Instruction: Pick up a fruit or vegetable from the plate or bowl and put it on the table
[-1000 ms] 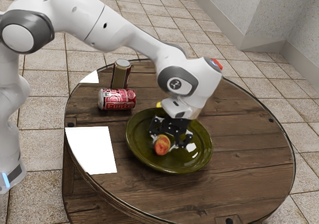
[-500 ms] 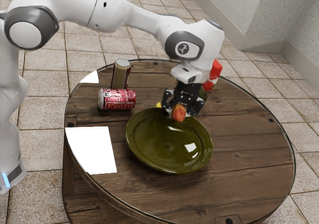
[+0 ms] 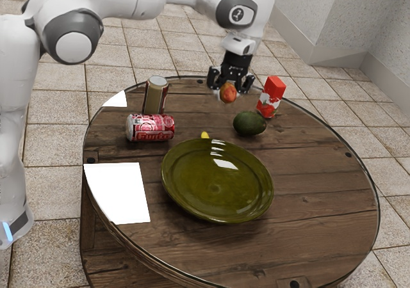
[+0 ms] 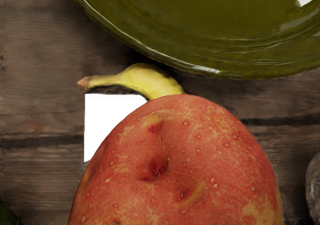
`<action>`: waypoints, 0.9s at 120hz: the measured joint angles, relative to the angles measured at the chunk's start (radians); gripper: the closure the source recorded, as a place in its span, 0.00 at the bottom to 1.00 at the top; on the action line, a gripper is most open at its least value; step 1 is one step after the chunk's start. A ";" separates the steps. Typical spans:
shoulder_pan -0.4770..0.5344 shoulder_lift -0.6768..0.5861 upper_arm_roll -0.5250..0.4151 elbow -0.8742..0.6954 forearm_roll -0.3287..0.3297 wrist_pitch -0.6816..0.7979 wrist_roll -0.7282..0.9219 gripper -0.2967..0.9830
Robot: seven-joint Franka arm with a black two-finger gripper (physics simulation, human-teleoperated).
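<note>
Potato [image 4: 185,160] pinched by the tool [image 3: 231,90] partly hides the banana [image 4: 150,80] in the wrist view.

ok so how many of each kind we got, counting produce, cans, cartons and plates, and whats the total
Produce: 3 (red potato, avocado, banana)
Cans: 2 (upright can, lying can)
Cartons: 1 (red carton)
Plates: 1 (green plate)
Total: 7
</note>
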 joint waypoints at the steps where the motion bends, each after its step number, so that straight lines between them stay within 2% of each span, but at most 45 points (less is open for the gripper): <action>1: 0.017 0.008 -0.016 0.012 0.000 -0.004 0.000 0.62; 24: 0.273 0.113 -0.219 0.177 0.001 -0.080 0.009 0.62; 50: 0.430 0.121 -0.242 0.196 0.004 -0.140 0.016 0.62; 64: 0.450 0.118 -0.240 0.196 0.007 -0.157 0.019 0.60; 85: 0.450 0.111 -0.234 0.196 0.015 -0.171 0.021 0.37; 108: 0.444 0.110 -0.245 0.195 0.015 -0.178 0.024 0.27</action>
